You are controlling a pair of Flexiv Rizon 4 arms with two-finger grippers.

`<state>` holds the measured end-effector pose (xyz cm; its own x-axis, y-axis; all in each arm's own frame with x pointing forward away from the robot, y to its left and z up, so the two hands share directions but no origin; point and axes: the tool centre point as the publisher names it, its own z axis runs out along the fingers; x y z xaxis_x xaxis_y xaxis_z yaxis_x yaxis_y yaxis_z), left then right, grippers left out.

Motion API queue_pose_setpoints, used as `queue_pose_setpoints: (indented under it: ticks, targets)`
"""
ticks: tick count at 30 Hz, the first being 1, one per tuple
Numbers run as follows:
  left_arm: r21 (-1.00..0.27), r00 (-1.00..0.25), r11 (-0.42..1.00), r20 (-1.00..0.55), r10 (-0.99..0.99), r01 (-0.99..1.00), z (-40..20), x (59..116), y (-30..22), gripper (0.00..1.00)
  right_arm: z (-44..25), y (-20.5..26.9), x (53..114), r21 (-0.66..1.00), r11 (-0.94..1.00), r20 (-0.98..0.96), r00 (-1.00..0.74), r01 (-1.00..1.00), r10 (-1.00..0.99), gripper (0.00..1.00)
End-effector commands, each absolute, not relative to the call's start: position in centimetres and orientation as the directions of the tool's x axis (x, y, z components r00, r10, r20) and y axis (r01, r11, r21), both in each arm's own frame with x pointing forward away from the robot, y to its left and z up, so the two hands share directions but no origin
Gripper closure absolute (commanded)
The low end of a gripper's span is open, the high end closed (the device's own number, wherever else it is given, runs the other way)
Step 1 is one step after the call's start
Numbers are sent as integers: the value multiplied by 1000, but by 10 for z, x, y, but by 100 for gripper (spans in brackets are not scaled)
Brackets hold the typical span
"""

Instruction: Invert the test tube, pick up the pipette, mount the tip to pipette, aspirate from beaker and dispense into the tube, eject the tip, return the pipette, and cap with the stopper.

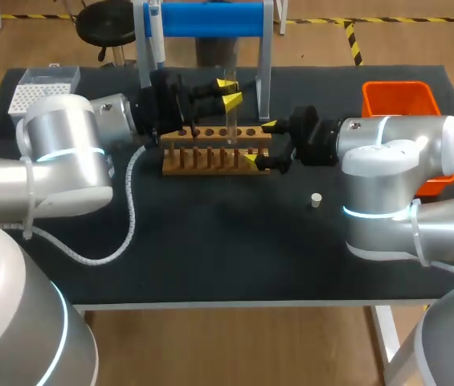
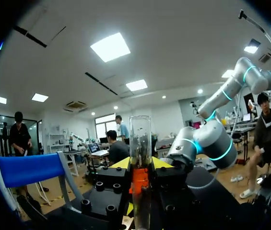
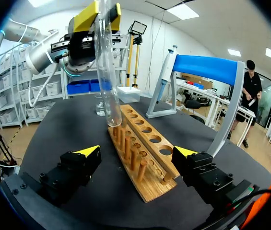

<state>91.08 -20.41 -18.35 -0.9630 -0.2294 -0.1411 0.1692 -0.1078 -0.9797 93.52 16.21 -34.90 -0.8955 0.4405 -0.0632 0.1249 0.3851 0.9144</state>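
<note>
Our right claw [image 3: 137, 153] sits released astride the rack's [image 3: 147, 141] near end. Our left claw [image 1: 228, 92] grasps the tube [image 1: 229, 117] high up, upright over the rack. It looks like thin glass: light, slick, brittle. We'd pinch gently, below the rim.

Qty: 1 test tube [image 1: 228, 100], 1 wood rack [image 1: 210, 158], 1 pipette [image 1: 156, 36], 1 stopper [image 1: 316, 199], 1 tip box [image 1: 40, 90], 1 orange bin [image 1: 399, 98].

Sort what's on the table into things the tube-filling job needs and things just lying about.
Job things: test tube, held in the left gripper; pipette; tip box; stopper; what looks like the beaker.

Not named in the job: wooden rack; blue stand holding the pipette; orange bin.
</note>
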Motion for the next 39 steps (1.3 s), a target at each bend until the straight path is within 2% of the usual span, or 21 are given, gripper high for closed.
queue_pose_setpoints:
  ticks: [1,12,39]
  targets:
    - [-989,-967,-51,-126,-223,140,-180,911,-210,100,-349,162,935,914,385,-64,-895,125,442,0]
    - [-987,-975,-9,-156,-159,159,-184,935,-216,100,-349,162,935,914,385,-64,-895,125,442,0]
    - [-991,-989,-50,-121,-84,125,-204,970,-202,100,-349,162,935,914,385,-64,-895,125,442,0]
